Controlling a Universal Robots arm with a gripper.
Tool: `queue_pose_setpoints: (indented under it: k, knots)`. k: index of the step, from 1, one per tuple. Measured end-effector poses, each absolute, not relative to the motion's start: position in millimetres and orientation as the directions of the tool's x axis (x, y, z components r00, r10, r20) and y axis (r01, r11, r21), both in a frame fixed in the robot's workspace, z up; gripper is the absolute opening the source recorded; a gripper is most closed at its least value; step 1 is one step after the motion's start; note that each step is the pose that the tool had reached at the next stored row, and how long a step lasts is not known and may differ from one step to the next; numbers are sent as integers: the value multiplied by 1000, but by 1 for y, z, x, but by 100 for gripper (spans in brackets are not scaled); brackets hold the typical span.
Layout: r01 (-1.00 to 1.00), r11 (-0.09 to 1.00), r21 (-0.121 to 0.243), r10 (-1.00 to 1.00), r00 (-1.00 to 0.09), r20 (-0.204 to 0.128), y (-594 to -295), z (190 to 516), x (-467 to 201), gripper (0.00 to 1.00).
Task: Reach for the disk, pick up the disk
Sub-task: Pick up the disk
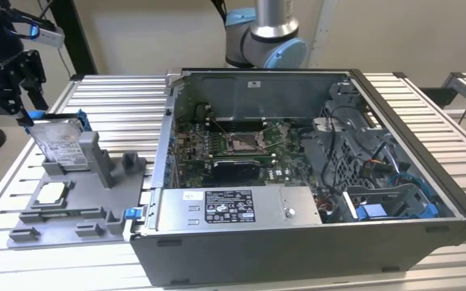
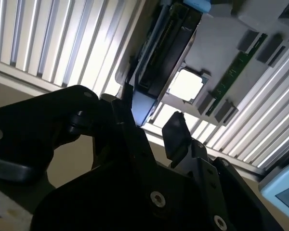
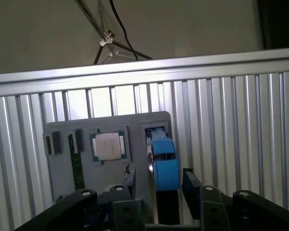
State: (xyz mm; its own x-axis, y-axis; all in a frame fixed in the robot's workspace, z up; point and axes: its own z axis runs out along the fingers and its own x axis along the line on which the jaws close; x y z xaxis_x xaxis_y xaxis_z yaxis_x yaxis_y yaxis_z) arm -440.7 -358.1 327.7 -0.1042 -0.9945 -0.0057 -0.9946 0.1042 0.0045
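Note:
The disk [image 1: 59, 142] stands on edge in a slot of the grey holder [image 1: 87, 209] at the exterior view's left. It is silver-grey with a white label and a blue frame along its sides. My black gripper [image 1: 24, 109] hangs at its upper corner. In both wrist views I see the disk edge-on [image 3: 164, 166] [image 2: 166, 48], running out from between the two black fingers. The gripper [image 3: 159, 180] [image 2: 151, 120] is open, one finger on each side of the blue edge with a small gap to it.
A small square silver chip [image 1: 51, 193] [image 3: 107, 145] and a green memory stick [image 2: 231, 77] lie in the same holder beside the disk. An open computer case [image 1: 298, 170] takes up the middle of the slatted metal table [image 1: 111, 103]. A second arm's base [image 1: 266, 36] stands behind it.

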Motion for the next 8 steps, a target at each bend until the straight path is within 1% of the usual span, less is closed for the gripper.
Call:
queue_pose_setpoints:
  k: [8]
  knots:
    - [-995, 101, 4, -995, -101, -6, -356, 313, -441, 100]
